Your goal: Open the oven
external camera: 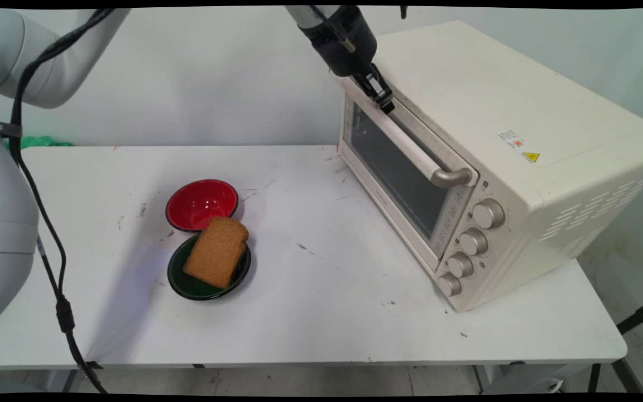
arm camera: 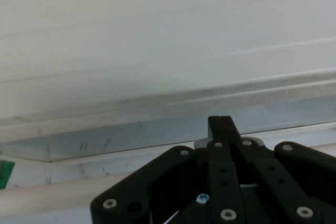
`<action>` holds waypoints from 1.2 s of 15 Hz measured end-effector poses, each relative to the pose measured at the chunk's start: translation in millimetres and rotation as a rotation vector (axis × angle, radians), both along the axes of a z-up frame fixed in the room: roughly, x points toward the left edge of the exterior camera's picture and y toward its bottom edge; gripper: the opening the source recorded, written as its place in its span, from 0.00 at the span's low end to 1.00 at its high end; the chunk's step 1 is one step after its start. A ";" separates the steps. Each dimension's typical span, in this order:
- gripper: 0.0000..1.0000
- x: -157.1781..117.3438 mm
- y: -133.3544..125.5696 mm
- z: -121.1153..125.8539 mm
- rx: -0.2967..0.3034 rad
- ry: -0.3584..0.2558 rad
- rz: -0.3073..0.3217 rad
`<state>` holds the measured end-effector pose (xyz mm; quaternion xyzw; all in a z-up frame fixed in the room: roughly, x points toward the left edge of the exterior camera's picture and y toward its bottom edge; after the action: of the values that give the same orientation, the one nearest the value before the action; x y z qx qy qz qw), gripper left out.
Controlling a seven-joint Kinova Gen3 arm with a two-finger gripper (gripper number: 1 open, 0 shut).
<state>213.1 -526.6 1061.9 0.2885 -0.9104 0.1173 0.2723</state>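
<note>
Main view: black two-finger gripper (external camera: 384,103) sits at the top edge of the door of the cream-coloured metal toaster oven (external camera: 522,128), at the far end of the oven's long cream bar handle (external camera: 411,148). Fingers look drawn together, tips touching or just above the handle; contact cannot be confirmed. Oven door is shut, with four silver knobs (external camera: 469,243) down its right side. On the white table (external camera: 327,312), well apart from the gripper, a brown slice of bread (external camera: 216,251) lies tilted on a dark green shallow dish (external camera: 187,282). A red round bowl (external camera: 201,204) stands just behind the dish, touching it or nearly so.

Hand view: gripper (arm camera: 221,124) fingers are closed together with nothing between them. Ahead lies the cream oven front (arm camera: 157,40); the handle (arm camera: 58,192) crosses at lower left.
</note>
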 end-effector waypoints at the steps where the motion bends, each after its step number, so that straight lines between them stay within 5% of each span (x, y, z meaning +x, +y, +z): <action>1: 0.00 1.0 0.6 -1.3 0.001 -0.003 -0.001; 10: 0.00 41.9 34.7 -20.6 -0.001 -0.022 -0.009; 18: 0.00 104.9 83.0 -58.2 -0.032 0.030 0.007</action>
<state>318.0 -443.6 1003.7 0.2891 -0.9032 0.1287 0.2900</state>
